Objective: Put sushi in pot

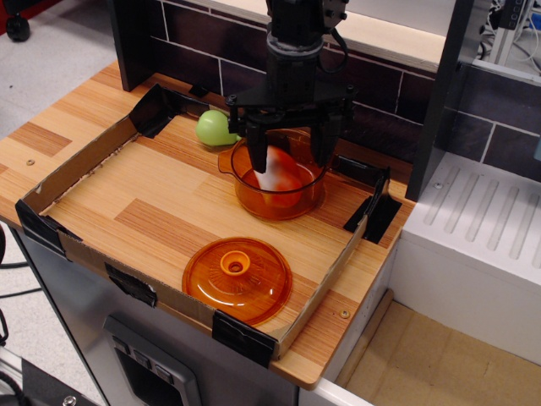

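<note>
The sushi (pixel 272 175), white with an orange face, lies inside the transparent orange pot (pixel 279 205), which stands at the back right of the cardboard-edged board. My gripper (pixel 292 159) hangs straight above the pot's mouth. It is open, with one finger (pixel 257 150) left of the sushi and the other over the right rim. Neither finger touches the sushi.
A green pear-shaped toy (pixel 213 128) lies just behind and left of the pot. The flat orange lid (pixel 237 279) with a knob lies at the front edge. A low cardboard wall (pixel 80 161) with black tape corners rings the board. A dark brick wall stands behind.
</note>
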Robot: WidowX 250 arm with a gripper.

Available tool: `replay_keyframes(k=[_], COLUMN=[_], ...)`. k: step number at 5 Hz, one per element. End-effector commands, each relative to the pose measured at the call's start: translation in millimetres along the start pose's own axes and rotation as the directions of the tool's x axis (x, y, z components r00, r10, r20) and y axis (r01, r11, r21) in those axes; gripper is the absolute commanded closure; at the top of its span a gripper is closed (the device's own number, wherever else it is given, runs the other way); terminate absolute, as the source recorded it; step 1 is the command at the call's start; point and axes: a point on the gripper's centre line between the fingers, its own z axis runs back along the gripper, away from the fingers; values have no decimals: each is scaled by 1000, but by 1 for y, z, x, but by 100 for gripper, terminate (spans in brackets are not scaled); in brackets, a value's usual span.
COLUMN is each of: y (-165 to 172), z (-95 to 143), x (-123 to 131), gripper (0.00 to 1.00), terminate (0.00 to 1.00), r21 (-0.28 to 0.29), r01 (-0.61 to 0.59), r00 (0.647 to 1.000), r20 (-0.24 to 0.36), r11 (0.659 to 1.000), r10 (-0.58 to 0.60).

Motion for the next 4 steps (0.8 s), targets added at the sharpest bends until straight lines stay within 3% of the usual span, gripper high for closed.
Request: replay_keyframes(k=[1,2,4], y=[-2,-2,-1], z=[80,102,112], x=[-1,-5,-7], gripper=[0,0,0], terminate=[0,0,0], r21=[-143,-169,-139], r01=[6,33,68], r00=[1000,999,997], r20=[25,6,-19], r11=[990,985,988], r10=[-3,-33,-71])
